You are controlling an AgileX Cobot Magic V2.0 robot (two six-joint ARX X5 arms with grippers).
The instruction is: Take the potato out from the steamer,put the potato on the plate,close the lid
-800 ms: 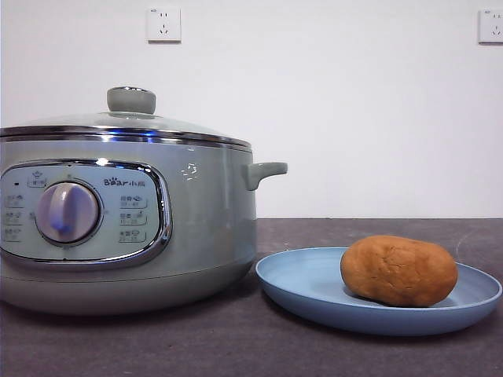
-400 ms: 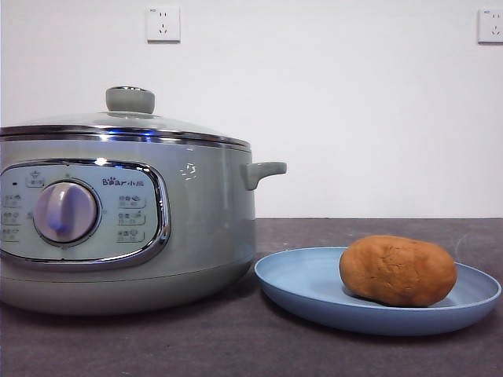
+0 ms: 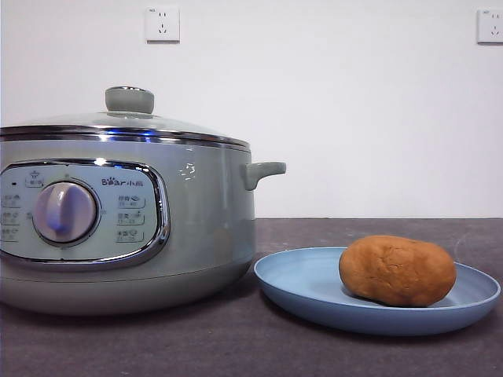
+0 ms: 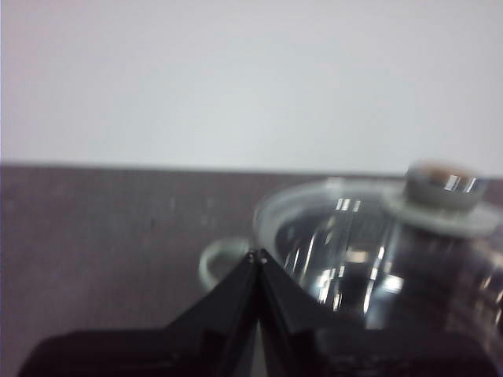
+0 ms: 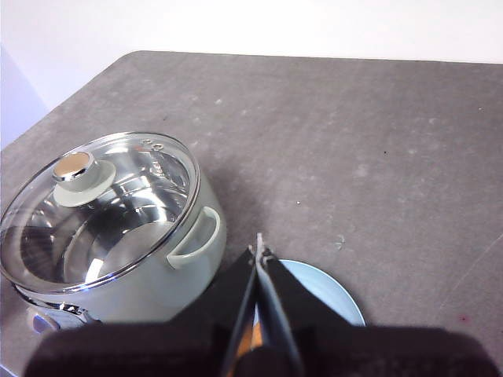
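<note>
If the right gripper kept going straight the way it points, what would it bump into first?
Probably the blue plate: the shut right gripper points down at its rim beside the pot. Depth is hard to judge.

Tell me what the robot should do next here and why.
Probably nothing more than hold both arms back. The potato already lies on the plate, and the lid sits closed on the steamer. The left gripper is shut near the lid and the right gripper is shut above the plate, neither holding anything, so the task looks finished.
</note>
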